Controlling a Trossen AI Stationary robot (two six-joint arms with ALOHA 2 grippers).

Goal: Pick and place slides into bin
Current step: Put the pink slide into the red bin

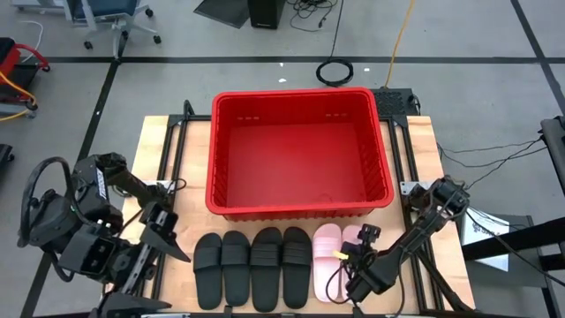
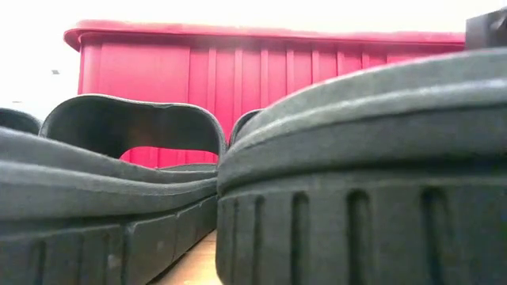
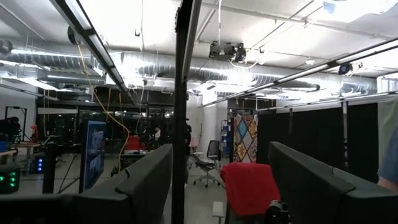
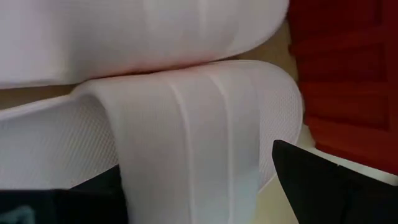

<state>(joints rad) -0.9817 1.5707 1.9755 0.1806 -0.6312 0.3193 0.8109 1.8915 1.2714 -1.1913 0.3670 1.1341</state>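
Two pale pink slides (image 1: 327,251) lie side by side on the table's near right, beside a row of several black slides (image 1: 252,265) (image 2: 364,158). The red bin (image 1: 300,208) (image 2: 269,71) stands behind them. My right gripper (image 1: 356,258) (image 4: 199,193) is open and points steeply down over the right-hand pink slide (image 4: 186,137), one finger on each side of its wide strap. The other pink slide (image 4: 124,37) lies just beyond. My left gripper (image 1: 164,235) (image 3: 230,199) waits open at the table's left, raised and pointing up into the room. My right gripper comes from above, slanting in from the table's right, and its fingers (image 4: 323,186) straddle the pink slide's strap (image 4: 205,112) across its width. I cannot tell whether they touch it. The slide lies flat on the table.
The bin's near wall (image 4: 348,74) stands close behind the pink slides. Black frame rails (image 1: 172,168) run along both sides of the wooden table. Cables lie on the floor at the right (image 1: 494,150).
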